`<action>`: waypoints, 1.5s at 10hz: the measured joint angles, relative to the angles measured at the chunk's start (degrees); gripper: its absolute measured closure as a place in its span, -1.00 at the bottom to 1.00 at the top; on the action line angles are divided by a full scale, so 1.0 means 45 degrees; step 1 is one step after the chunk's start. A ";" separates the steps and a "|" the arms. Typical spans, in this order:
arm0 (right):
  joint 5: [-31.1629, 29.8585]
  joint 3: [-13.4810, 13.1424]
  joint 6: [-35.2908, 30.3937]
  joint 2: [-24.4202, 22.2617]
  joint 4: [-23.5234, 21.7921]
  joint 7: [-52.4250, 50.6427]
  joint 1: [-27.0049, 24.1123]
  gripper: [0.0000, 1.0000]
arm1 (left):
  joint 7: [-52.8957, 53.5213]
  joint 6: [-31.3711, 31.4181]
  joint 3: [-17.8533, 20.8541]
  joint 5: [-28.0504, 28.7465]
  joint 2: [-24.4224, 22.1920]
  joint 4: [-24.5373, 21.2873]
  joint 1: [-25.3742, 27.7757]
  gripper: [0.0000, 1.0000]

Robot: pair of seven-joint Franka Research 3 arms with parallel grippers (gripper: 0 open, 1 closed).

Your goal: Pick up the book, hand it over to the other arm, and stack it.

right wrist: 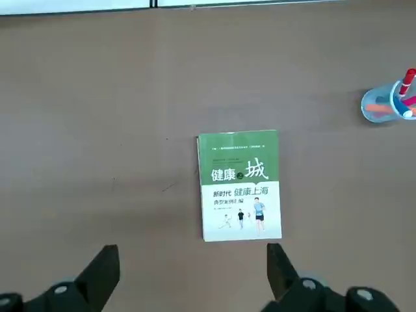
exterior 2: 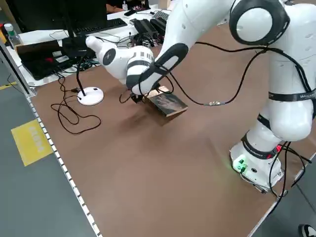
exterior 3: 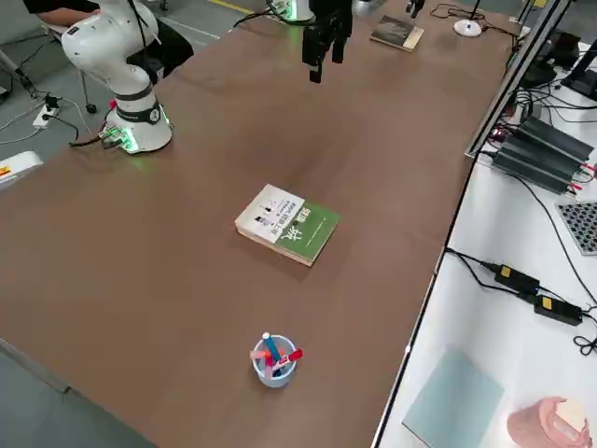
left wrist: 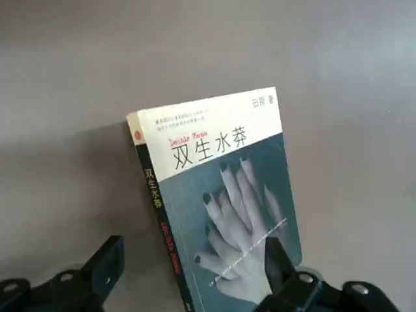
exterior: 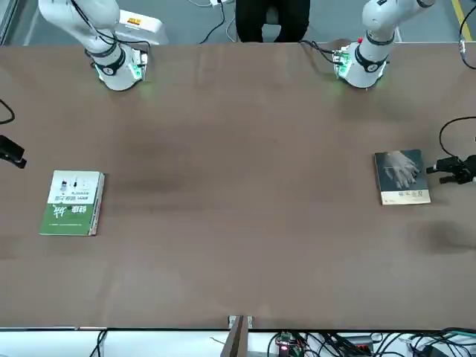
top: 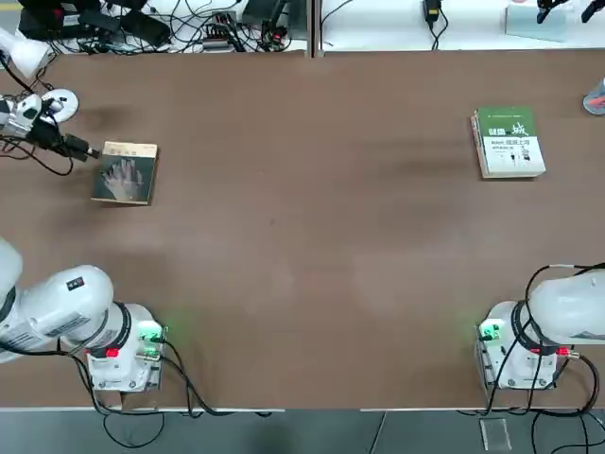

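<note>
Front view: left pincer [exterior: 436,174] beside the book [exterior: 402,177]

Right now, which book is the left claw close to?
The thin one with a hand picture, unlike the thick green-and-white book.

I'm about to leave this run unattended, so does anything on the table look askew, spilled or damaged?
Nothing stands out. The hand-cover book lies flat beside the open left gripper, the green-and-white book looks neat and intact, and the pen cup stands upright with its pens inside.
</note>
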 joint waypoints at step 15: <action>0.0000 -0.0013 0.0000 0.0026 -0.0008 0.0053 -0.0068 -1.00 | 0.0000 -0.0017 -0.0032 -0.0456 0.0509 0.0042 0.0258 -0.89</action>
